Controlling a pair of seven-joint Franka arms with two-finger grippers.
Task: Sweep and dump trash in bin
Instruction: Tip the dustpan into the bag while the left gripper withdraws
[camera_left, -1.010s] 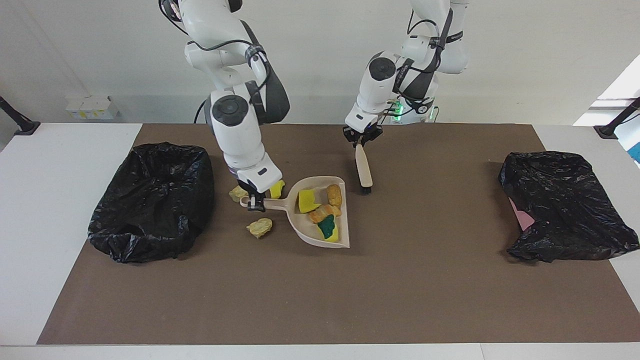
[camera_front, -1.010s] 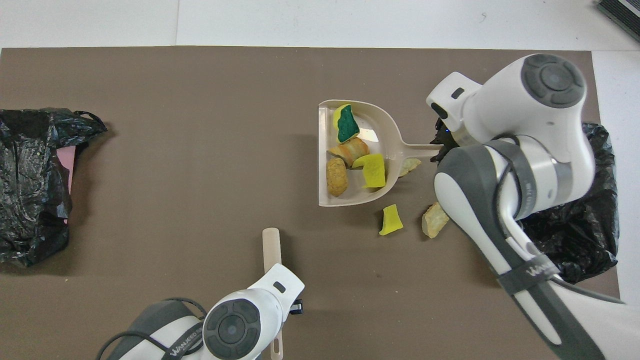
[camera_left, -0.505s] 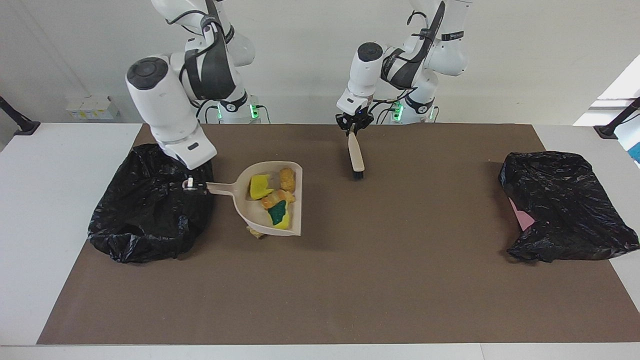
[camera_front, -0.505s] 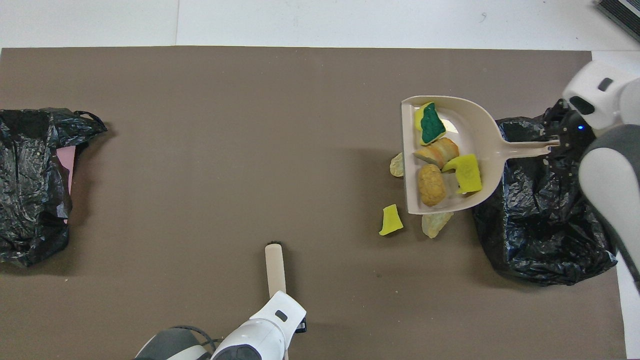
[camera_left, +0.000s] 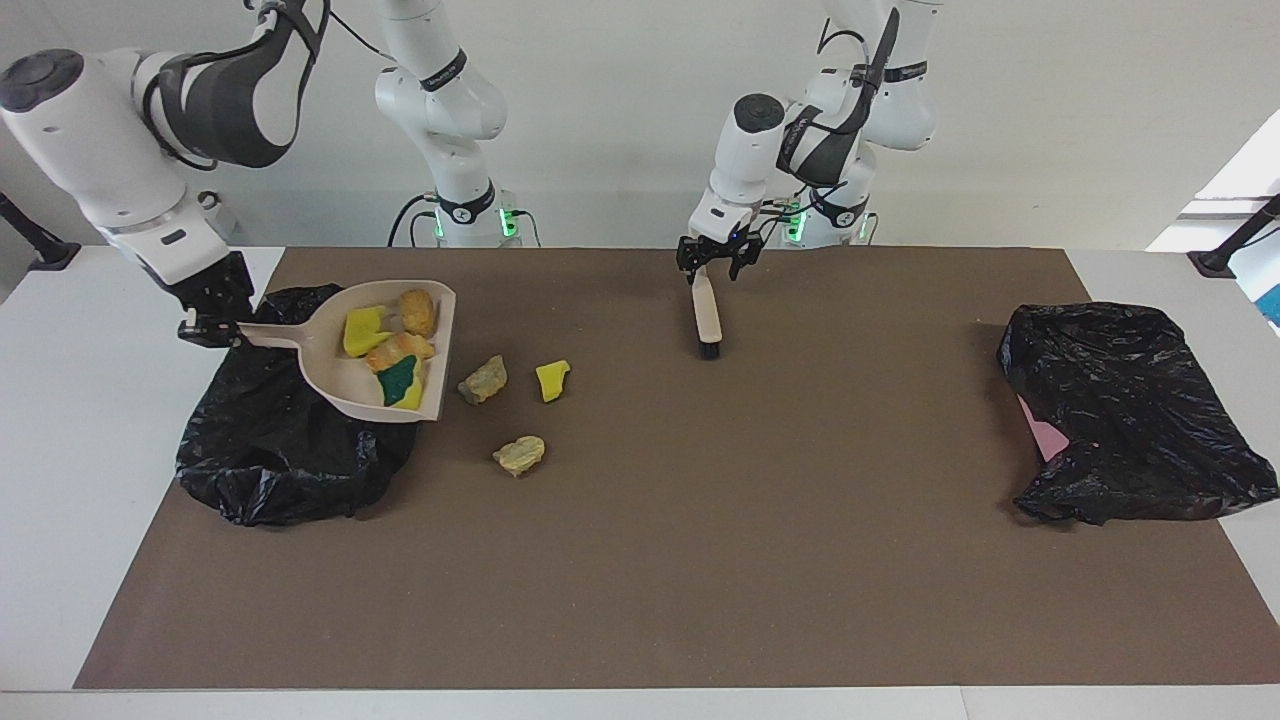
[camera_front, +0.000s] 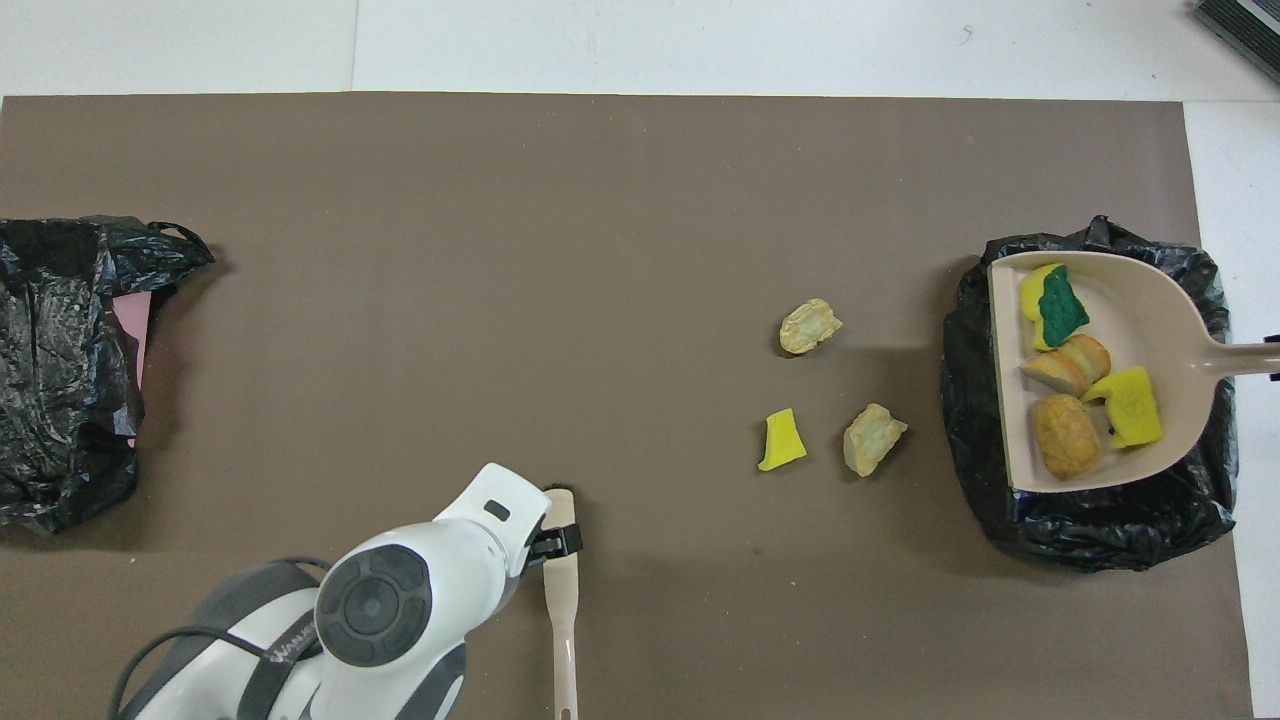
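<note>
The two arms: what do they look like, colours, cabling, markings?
Both are glossy white with dark grey joint bands and round grey end caps. Black cables loop along them. Green lights glow at the bases. The right tool and left tool are black.

A brown mat (camera_left: 700, 560) covers the white table (camera_left: 60, 420). A second black bag (camera_left: 1130, 410), crumpled, lies at the left arm's end.

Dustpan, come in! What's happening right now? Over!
Right gripper holds dustpan with four chunks over black bin. Left gripper above brush. Three chunks unswept on mat.
</note>
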